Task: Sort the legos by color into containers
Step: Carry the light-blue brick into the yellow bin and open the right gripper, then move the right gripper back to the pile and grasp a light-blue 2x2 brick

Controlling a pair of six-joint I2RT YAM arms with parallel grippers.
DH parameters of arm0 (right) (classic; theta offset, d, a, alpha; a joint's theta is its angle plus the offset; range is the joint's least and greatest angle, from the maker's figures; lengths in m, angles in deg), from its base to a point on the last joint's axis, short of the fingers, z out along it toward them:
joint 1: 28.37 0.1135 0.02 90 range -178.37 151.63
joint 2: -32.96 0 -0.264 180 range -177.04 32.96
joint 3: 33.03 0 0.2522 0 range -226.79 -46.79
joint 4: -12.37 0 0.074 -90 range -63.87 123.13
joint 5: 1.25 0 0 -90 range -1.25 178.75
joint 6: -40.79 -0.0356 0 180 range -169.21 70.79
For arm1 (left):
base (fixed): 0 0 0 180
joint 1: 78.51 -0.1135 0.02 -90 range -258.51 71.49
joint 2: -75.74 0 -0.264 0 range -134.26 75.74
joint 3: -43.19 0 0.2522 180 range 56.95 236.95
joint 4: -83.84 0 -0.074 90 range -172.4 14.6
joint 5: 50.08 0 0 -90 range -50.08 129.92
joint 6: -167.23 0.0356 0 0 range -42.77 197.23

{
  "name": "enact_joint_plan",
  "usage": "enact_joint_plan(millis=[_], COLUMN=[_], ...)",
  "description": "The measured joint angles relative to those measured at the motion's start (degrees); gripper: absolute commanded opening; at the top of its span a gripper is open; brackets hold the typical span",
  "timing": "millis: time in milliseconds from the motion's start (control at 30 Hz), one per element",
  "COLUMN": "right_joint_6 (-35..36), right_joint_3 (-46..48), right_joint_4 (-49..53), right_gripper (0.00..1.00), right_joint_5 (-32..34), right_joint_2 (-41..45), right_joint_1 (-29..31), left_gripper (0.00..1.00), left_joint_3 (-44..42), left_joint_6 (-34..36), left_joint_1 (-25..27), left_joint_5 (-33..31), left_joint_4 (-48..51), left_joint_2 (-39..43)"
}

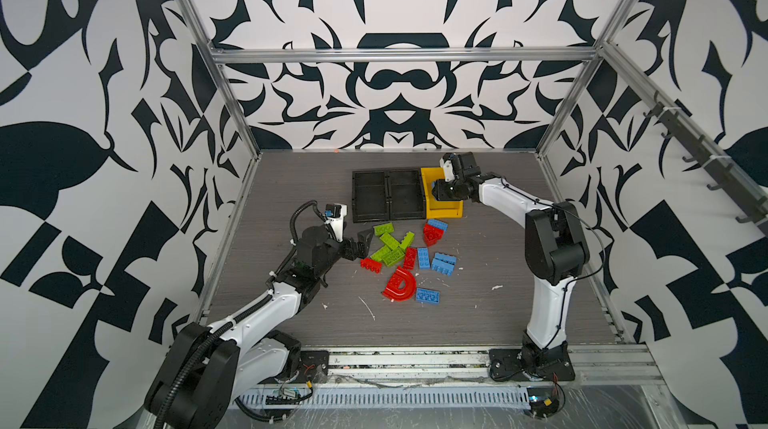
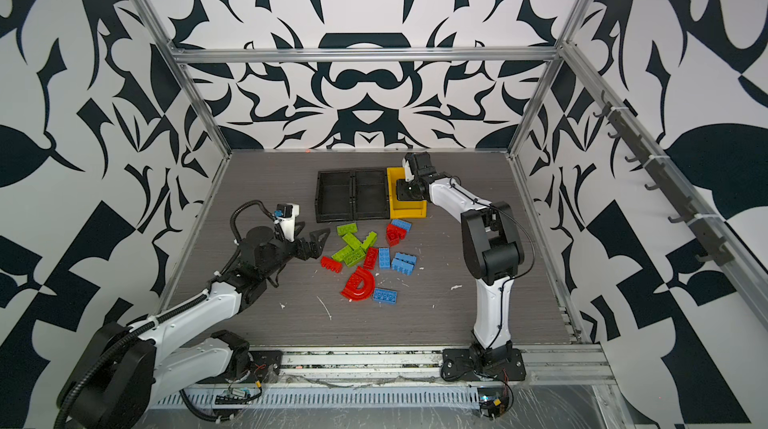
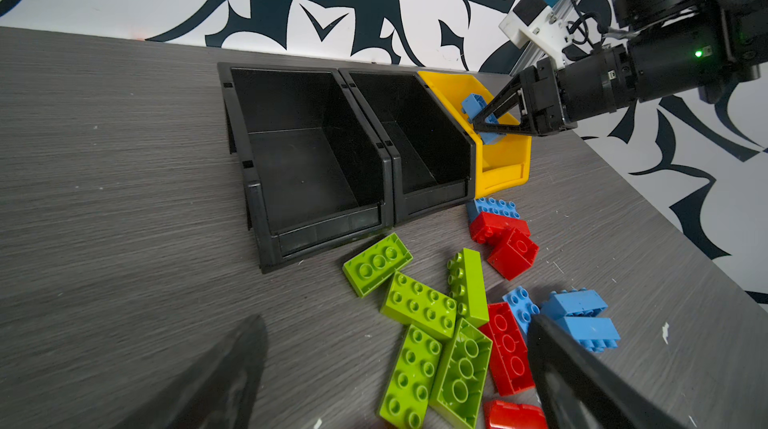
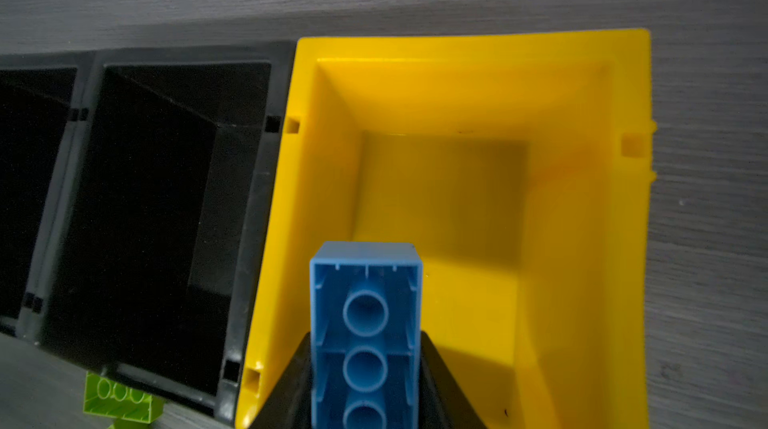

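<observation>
The right claw is clamped on a light blue brick. Its two fingers press against the brick's long sides, and the hollow underside faces the wrist camera. The brick hangs over the open yellow bin, above its floor, on the side next to a black bin. The left claw stands wide apart and holds nothing. It is just beside the green bricks of the loose pile on the surface.
</observation>
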Motion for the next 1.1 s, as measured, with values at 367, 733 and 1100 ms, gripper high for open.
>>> enact_joint_plan(millis=[367, 733, 1100], right_joint_6=[0.4, -1.9, -5.5], right_joint_3=[4.9, 23.0, 26.4], right_joint_4=[1.7, 4.4, 7.4], right_gripper=[0.56, 0.56, 0.55], right_joint_5=[1.6, 4.3, 9.4], right_joint_2=[7.9, 27.4, 26.2], right_joint_1=[1.3, 14.0, 21.3], left_gripper=[1.00, 1.00, 1.00], left_joint_3=[0.0, 0.0, 0.0], left_joint_6=[0.0, 0.0, -0.2], left_joint_1=[0.0, 0.0, 0.0], left_joint_5=[-0.1, -0.2, -0.2], left_joint_4=[0.0, 0.0, 0.0], left_joint_2=[0.4, 1.2, 1.4])
